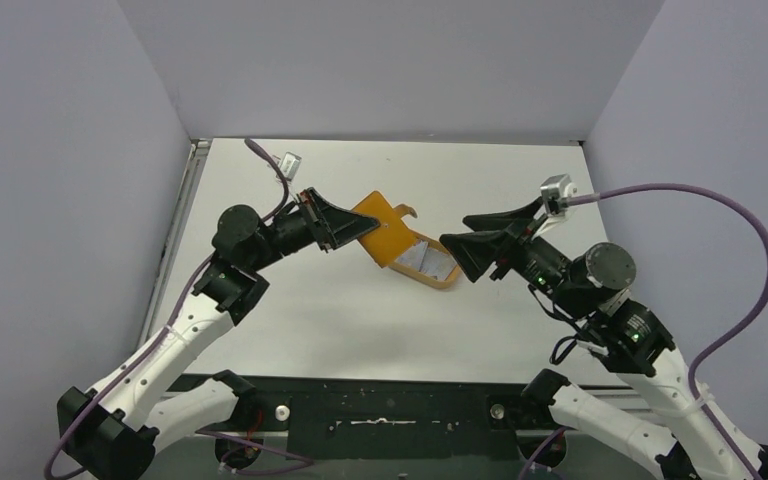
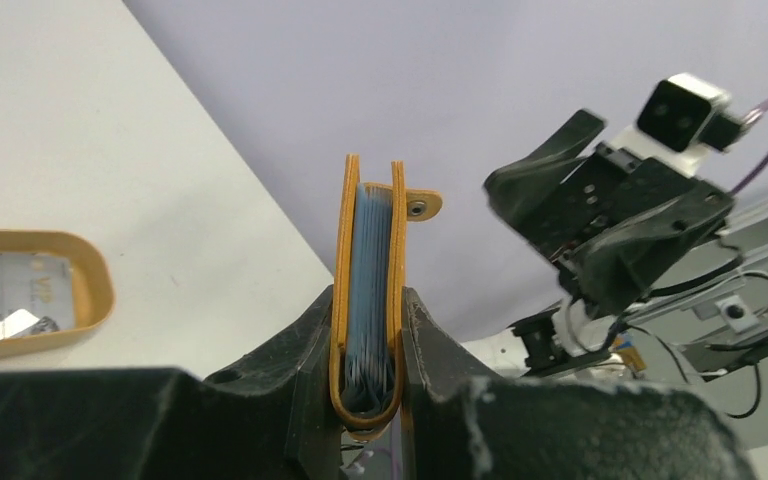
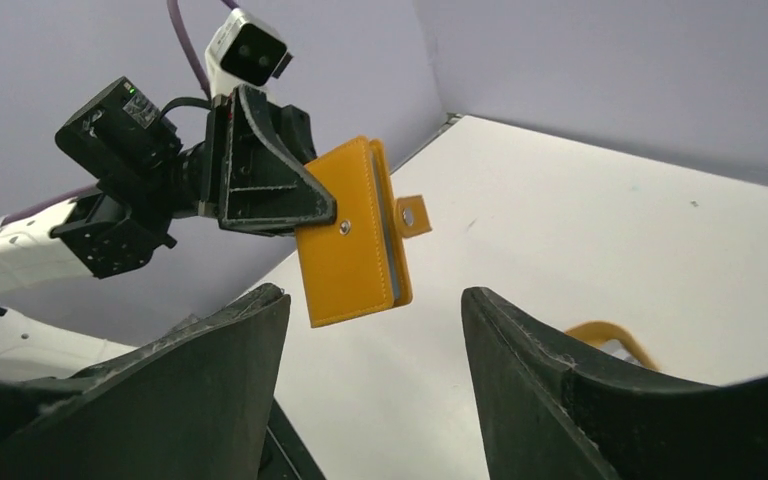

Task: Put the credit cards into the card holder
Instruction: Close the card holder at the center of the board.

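Observation:
My left gripper (image 1: 360, 228) is shut on the folded orange-brown card holder (image 1: 382, 232) and holds it in the air above the table. In the left wrist view the card holder (image 2: 370, 230) stands edge-on between the jaws, its snap tab loose and blue-grey inner pockets showing. My right gripper (image 1: 453, 228) is open and empty, just right of the holder and facing it. It also shows in its own wrist view (image 3: 375, 310), with the holder (image 3: 350, 245) ahead of it. Pale credit cards (image 1: 425, 260) lie in an oval tray.
The tan-rimmed oval tray (image 1: 447, 282) sits on the white table below and between the two grippers; its rim also shows in the left wrist view (image 2: 95, 290) and in the right wrist view (image 3: 605, 333). Grey walls enclose the table on three sides.

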You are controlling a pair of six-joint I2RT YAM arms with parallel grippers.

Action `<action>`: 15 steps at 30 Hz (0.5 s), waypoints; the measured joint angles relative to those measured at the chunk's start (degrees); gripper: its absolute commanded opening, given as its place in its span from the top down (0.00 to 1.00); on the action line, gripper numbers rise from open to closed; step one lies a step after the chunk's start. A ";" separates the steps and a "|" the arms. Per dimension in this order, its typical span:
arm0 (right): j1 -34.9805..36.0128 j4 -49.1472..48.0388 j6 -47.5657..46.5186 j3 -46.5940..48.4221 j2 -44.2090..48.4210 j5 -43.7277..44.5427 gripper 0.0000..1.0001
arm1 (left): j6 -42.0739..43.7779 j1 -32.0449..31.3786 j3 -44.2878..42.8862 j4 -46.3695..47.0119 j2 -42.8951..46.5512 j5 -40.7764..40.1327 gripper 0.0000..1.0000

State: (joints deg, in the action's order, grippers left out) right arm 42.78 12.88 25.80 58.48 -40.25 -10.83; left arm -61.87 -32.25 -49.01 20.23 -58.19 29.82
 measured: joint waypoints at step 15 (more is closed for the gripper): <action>-1.25 15.13 -3.89 14.62 -19.08 -2.69 0.51 | 11.47 0.00 -7.08 -19.85 0.98 1.16 1.00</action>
State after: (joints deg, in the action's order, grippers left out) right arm 41.54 28.01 21.91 73.10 -59.33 -13.52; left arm -50.39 -32.25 -56.10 0.38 -57.21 30.98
